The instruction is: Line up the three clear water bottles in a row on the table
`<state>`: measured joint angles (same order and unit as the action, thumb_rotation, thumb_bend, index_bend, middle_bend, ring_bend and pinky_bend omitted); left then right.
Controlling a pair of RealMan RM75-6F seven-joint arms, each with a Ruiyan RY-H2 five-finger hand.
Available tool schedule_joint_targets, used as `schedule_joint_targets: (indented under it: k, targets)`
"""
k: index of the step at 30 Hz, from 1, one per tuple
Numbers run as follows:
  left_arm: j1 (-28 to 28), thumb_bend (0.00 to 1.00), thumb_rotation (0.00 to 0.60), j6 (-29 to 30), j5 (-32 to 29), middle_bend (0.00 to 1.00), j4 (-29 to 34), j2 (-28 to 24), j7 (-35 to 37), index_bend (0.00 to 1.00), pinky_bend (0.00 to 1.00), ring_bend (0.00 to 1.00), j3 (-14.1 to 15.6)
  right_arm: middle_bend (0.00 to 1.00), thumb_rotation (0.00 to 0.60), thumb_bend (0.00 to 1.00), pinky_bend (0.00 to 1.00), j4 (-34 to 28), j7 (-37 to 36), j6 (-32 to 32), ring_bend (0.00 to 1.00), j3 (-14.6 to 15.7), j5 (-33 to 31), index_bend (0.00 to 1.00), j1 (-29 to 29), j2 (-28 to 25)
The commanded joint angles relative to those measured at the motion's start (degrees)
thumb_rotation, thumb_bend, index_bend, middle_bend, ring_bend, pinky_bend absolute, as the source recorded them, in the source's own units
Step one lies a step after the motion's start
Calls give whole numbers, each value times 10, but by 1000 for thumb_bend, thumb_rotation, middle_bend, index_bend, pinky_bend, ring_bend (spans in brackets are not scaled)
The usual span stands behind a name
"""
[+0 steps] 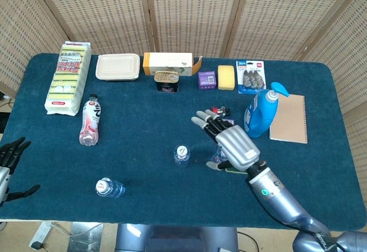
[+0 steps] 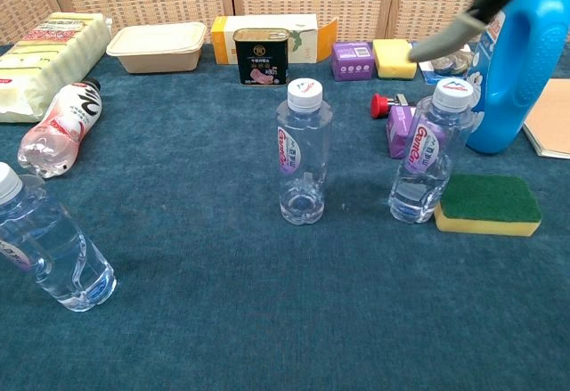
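Note:
Three clear water bottles stand on the blue table. The middle bottle (image 2: 305, 152) is upright with its white cap (image 1: 182, 151) showing from above. The right bottle (image 2: 427, 155) stands beside a green sponge; my right hand hides it in the head view. The left bottle (image 2: 46, 250) (image 1: 107, 187) stands near the front left edge. My right hand (image 1: 229, 140) hovers above the table, right of the middle bottle, fingers spread and holding nothing; only its fingertips (image 2: 450, 30) show in the chest view. My left hand (image 1: 10, 155) is at the table's left edge, fingers apart and empty.
A pink drink bottle (image 1: 90, 121) lies at the left. A blue detergent bottle (image 1: 261, 113), a notebook (image 1: 289, 118), a purple box (image 2: 401, 130) and the green sponge (image 2: 488, 204) crowd the right. A can (image 1: 166, 81), boxes and sponge packs line the back.

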<state>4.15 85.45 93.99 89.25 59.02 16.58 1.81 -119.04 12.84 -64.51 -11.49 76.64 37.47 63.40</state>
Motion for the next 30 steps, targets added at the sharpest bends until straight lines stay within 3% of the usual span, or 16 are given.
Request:
schedule_joint_targets:
  k: [1, 6, 11, 15, 20, 30]
  targets:
    - [31, 34, 600, 4, 75, 0, -133, 49, 145, 0, 22, 0, 23, 41, 600, 0, 256, 35, -47, -76, 23, 55, 112, 63, -75, -54]
    - [38, 31, 600, 51, 113, 0, -245, 117, 237, 0, 22, 0, 37, 33, 600, 0, 251, 114, -47, -142, 17, 83, 161, 59, -127, -41]
    - [49, 30, 600, 56, 125, 0, -285, 151, 255, 0, 22, 0, 47, 30, 600, 0, 247, 209, -70, -189, 15, 89, 173, 54, -159, -5]
    - [62, 30, 600, 55, 134, 0, -288, 171, 261, 0, 22, 0, 52, 30, 600, 0, 239, 321, -117, -234, 15, 87, 178, 52, -183, 42]
    - [81, 29, 600, 36, 137, 0, -269, 187, 263, 0, 22, 0, 61, 20, 600, 0, 206, 403, -187, -280, 6, 101, 171, 43, -228, 76]
    - [105, 30, 600, -9, 133, 0, -218, 204, 219, 0, 22, 0, 76, 8, 600, 0, 170, 440, -242, -344, 0, 112, 182, 37, -284, 86]
